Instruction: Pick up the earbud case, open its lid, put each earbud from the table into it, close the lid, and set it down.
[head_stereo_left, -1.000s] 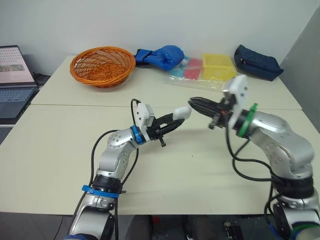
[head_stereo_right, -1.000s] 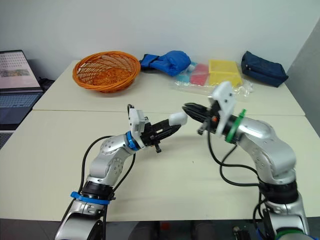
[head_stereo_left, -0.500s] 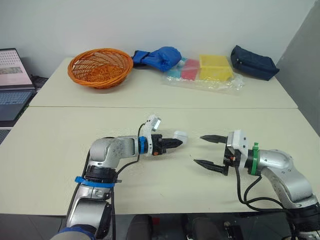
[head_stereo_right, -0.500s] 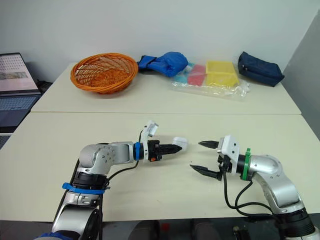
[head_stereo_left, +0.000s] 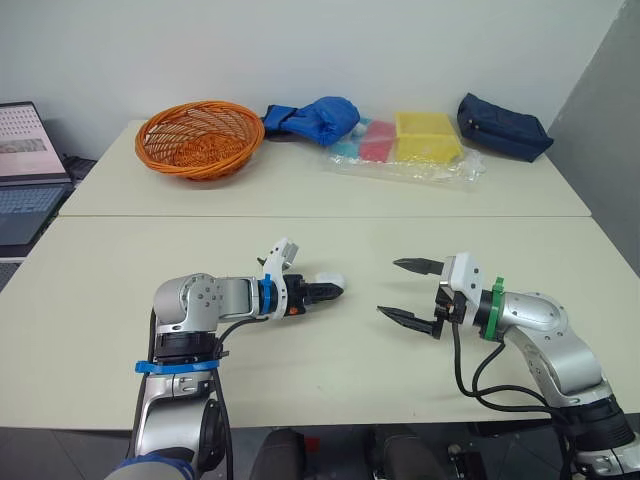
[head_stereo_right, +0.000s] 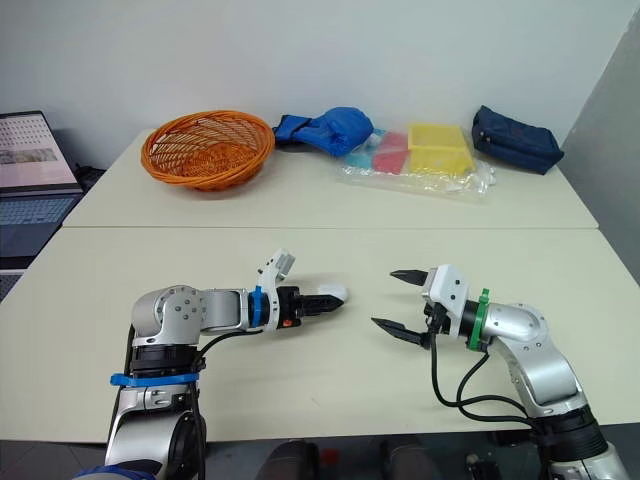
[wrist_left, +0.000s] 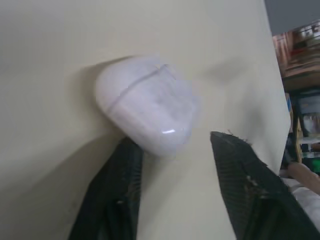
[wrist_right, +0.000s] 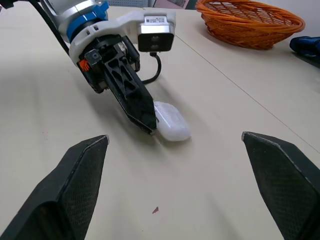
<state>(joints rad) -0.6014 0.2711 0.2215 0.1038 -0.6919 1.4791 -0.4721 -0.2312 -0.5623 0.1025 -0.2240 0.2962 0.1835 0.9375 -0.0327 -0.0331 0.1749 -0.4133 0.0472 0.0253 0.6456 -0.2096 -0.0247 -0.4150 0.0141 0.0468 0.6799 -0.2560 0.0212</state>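
Observation:
The white earbud case (head_stereo_left: 329, 287) lies on the cream table (head_stereo_left: 120, 270) with its lid shut, a little left of the middle. My left gripper (head_stereo_left: 317, 292) is low at the case, open. In the left wrist view one finger (wrist_left: 120, 180) touches the case (wrist_left: 145, 117) and the other stands apart from it. My right gripper (head_stereo_left: 387, 287) hovers just right of the case, open wide with nothing between its fingers. The right wrist view looks at the case (wrist_right: 171, 121) and the left gripper (wrist_right: 137, 105) beside it.
At the back stand an orange basket (head_stereo_left: 201, 135), a blue cloth bundle (head_stereo_left: 315, 115), yellow and red boxes in clear plastic (head_stereo_left: 420, 140) and a dark blue pouch (head_stereo_left: 503, 125). A laptop (head_stereo_left: 25, 160) sits at the far left. A seam (head_stereo_left: 400, 216) joins the two tabletops.
The left arm came down with the case to the table and its fingers parted from it. The right gripper opened wide and dropped low beside the case. The camera has shifted.

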